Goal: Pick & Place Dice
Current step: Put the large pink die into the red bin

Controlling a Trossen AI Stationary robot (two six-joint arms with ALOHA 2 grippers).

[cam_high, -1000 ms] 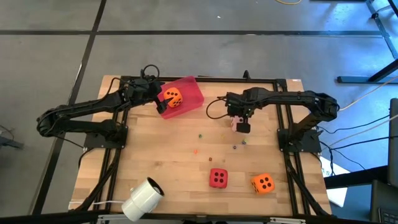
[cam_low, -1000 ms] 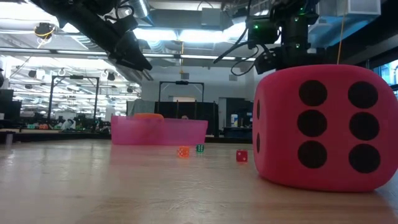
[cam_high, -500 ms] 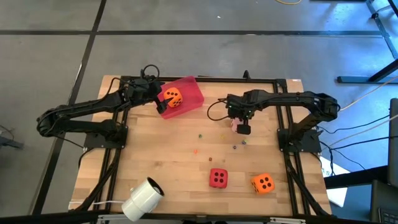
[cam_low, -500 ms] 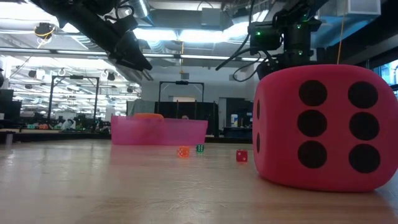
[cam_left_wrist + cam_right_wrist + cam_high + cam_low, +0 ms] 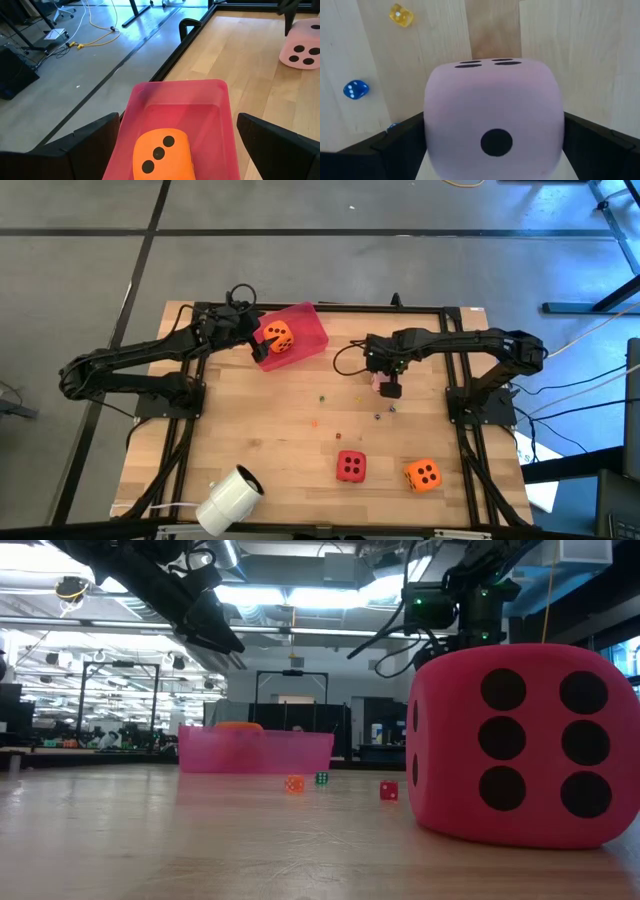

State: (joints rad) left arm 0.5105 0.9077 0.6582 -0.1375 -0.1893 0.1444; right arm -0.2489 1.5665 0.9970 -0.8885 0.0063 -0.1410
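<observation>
The pink soft cube die with dark pips (image 5: pixel 494 120) sat on the wooden tabletop (image 5: pixel 270 450) near the far right part, directly under the right gripper (image 5: pixel 388 384), whose fingers stood spread on both sides of it, not clenched; I judge this placing was for a grasp from above. In the right wrist view one single pip faced the camera and a row of pips was on the face turned away. A cube has no long axis, and its faces seemed lined up with the finger (image 5: pixel 600 150).

The left gripper (image 5: pixel 252 340) hovered released over the pink translucent plastic tray (image 5: pixel 220 100), where an orange soft die (image 5: pixel 162 155) already lay, probably just dropped there. A red soft die (image 5: pixel 350 466) and a second orange soft die (image 5: pixel 423 475) rested near the front edge, apart from each other, beside tiny coloured dice (image 5: pixel 322 397). A white roll (image 5: pixel 228 498) lay at the front left
</observation>
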